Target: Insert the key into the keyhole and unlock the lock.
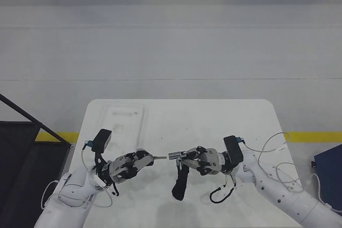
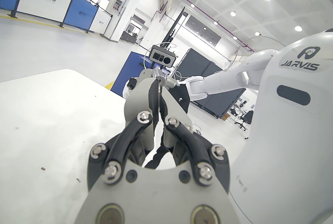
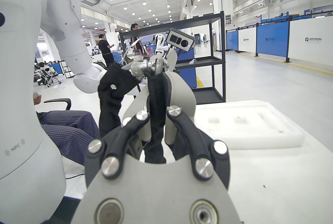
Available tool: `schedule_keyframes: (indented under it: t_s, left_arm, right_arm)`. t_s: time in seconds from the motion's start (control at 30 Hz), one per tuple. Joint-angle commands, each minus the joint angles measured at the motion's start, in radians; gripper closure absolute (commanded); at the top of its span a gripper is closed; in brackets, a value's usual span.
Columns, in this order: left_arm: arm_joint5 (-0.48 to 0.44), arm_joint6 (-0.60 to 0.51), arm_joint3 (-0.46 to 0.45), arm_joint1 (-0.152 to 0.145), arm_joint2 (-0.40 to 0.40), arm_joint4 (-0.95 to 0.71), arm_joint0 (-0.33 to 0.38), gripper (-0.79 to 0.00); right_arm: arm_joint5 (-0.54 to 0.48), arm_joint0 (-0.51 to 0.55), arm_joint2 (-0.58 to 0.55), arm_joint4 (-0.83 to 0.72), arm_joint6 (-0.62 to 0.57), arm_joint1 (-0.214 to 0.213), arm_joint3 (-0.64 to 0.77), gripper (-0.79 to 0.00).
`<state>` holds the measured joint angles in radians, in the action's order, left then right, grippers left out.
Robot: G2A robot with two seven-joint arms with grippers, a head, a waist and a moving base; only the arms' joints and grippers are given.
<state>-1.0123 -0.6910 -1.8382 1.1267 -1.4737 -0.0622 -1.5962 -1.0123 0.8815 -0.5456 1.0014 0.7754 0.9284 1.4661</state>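
Note:
In the top view my left gripper [image 1: 149, 158] is shut on the key [image 1: 158, 156], whose thin blade points toward the lock [image 1: 175, 154]. My right gripper [image 1: 186, 157] is shut on the lock, holding it above the table with its silver end facing the key. The key tip sits just short of or at that end; I cannot tell whether they touch. A black strap [image 1: 179, 183] hangs from the lock. The left wrist view has the left gripper [image 2: 158, 85] pinching the dark key [image 2: 158, 97] just before the lock's metal face [image 2: 159, 77]. In the right wrist view the right gripper [image 3: 156, 74] clamps the lock's black sleeve [image 3: 155, 97].
A white foam tray [image 1: 123, 117] with shallow recesses lies at the table's far left, also the foam tray [image 3: 249, 128] in the right wrist view. A black cable loop [image 1: 219, 197] hangs by the right arm. The white table [image 1: 216, 125] has open room behind the grippers.

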Motion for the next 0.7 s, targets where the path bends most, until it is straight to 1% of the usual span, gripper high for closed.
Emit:
schedule_keyframes:
  t_s: [0.0, 0.33, 0.67]
  left_arm:
    - [0.000, 0.001, 0.000, -0.002, 0.004, 0.007, 0.003, 0.000]
    - [0.000, 0.045, 0.003, -0.008, 0.013, 0.024, 0.007, 0.000]
    - [0.000, 0.057, 0.000, -0.015, 0.027, 0.054, 0.012, 0.000]
  right_arm:
    - [0.000, 0.000, 0.000, 0.000, 0.000, 0.000, 0.000, 0.000]
    - [0.000, 0.000, 0.000, 0.000, 0.000, 0.000, 0.000, 0.000]
    - [0.000, 0.000, 0.000, 0.000, 0.000, 0.000, 0.000, 0.000]
